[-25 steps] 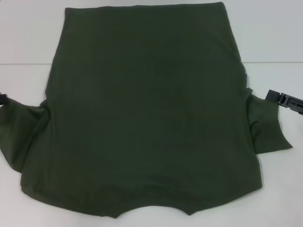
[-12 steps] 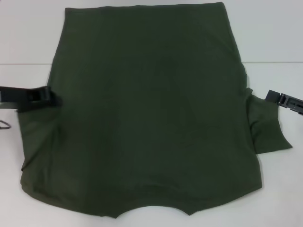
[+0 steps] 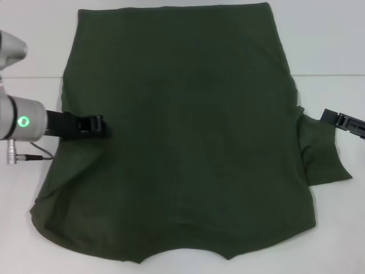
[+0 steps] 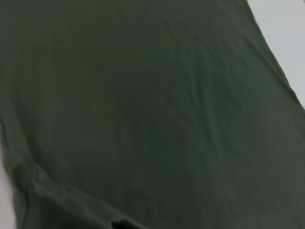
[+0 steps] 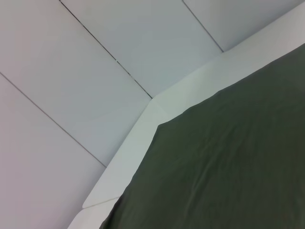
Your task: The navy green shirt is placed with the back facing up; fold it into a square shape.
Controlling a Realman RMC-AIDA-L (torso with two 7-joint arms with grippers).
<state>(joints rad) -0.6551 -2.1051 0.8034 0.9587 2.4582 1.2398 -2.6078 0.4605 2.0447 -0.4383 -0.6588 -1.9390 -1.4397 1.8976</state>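
Observation:
The navy green shirt (image 3: pixel 188 131) lies spread on the white table (image 3: pixel 331 45), plain side up, with its collar notch at the near edge. My left gripper (image 3: pixel 98 124) is over the shirt's left part, shut on the left sleeve, which is drawn in over the body. At the tip of the right sleeve (image 3: pixel 322 154), which still sticks out to the side, my right gripper (image 3: pixel 326 116) is open above the table. The left wrist view is filled by the shirt (image 4: pixel 152 114). The right wrist view shows a far corner of the shirt (image 5: pixel 228 167).
The white table shows around the shirt on the left, right and far sides, with a seam line (image 3: pixel 28 77) crossing it. In the right wrist view the table's edge (image 5: pixel 143 138) and a pale tiled floor (image 5: pixel 71 71) show beyond it.
My left gripper has moved right from the table's left edge to over the shirt, pulling the left sleeve in over the body. The right gripper has barely moved.

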